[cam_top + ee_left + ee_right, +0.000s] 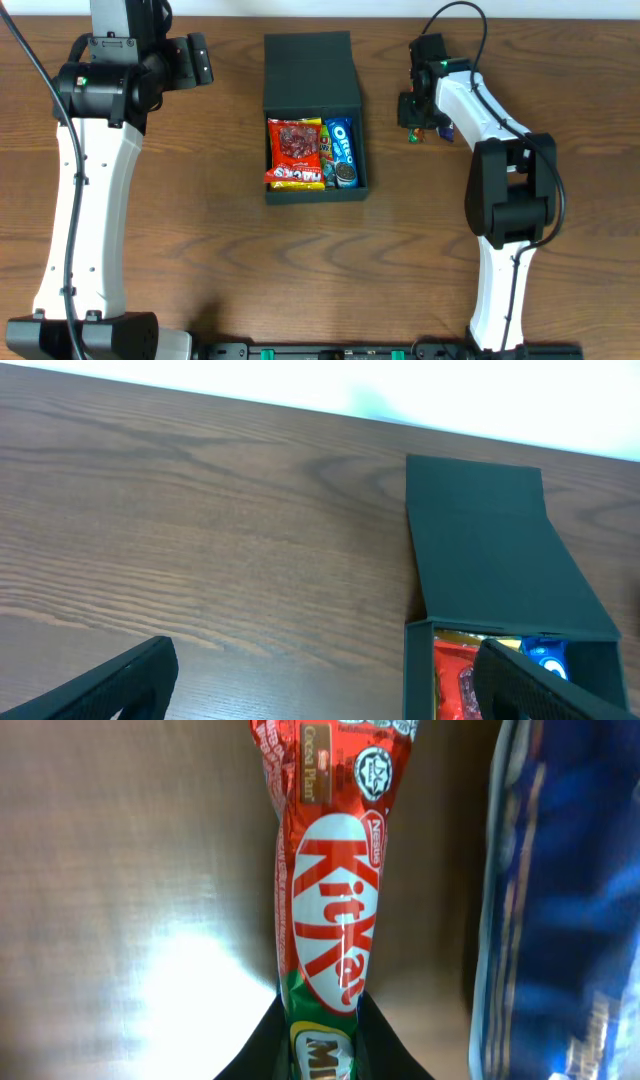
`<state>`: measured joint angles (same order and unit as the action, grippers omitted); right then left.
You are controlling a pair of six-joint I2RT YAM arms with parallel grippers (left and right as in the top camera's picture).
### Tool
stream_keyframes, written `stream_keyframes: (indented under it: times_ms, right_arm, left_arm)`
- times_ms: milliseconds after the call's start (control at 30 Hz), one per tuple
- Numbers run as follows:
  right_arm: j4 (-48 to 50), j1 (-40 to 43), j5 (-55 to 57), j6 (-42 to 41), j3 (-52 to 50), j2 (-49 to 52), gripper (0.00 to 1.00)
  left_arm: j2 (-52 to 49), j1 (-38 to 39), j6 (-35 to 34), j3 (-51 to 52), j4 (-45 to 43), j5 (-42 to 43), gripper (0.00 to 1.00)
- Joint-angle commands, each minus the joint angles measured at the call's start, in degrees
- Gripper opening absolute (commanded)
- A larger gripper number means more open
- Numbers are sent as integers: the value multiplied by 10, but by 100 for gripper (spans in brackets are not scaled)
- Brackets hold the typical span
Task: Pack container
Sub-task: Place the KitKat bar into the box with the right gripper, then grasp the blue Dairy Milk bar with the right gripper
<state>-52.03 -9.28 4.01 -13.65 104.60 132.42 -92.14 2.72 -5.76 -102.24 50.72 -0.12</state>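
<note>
Pinching the KitKat bar endwise between nearly closed jaws, the right gripper is holding it with the container lying to its left.

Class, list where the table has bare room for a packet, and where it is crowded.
Free: bare wood between the left arm and the container; the strip in front of the container. Crowded: inside the container, and by the right gripper, holding a KitKat beside a blue packet.

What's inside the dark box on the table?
The container holds a red snack packet and a blue Oreo packet side by side, with a yellow wrapper peeking out between them. Anything underneath them is covered, so I cannot tell.
</note>
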Motion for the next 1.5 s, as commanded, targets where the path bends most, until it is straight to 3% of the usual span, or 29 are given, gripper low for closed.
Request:
stream_keyframes:
  times_ms: [0, 200, 300, 467, 1033, 1100, 1167, 1233, 1300, 1467]
  right_arm:
    - [-49, 1, -13, 20, 50, -1, 4]
    - [-176, -21, -34, 56, 174, -77, 3]
    - [-186, -42, -108, 56, 176, -133, 5]
    - [-216, -88, -131, 34, 173, -156, 4]
    - [-131, -209, -136, -40, -16, -155, 6]
    - [-131, -212, -134, -61, -16, -155, 13]
    - [-129, -214, -134, -71, -16, -155, 51]
    - [-125, -214, -130, -71, -16, -155, 75]
    - [-120, -213, -102, -71, -15, -155, 81]
    - [-107, -179, 8, -75, 13, -169, 81]
  left_arm:
    - [5, -2, 6, 2, 0, 2, 95]
    - [5, -2, 6, 2, 0, 2, 95]
    - [5, -2, 6, 2, -1, 2, 95]
    - [5, -2, 6, 2, 0, 2, 95]
    - [5, -2, 7, 2, 0, 2, 95]
    - [5, -2, 7, 2, 0, 2, 95]
    - [5, -2, 11, 2, 0, 2, 95]
    - [5, -2, 11, 2, 0, 1, 95]
    - [5, -2, 11, 2, 0, 1, 95]
    - [5, -2, 11, 2, 0, 1, 95]
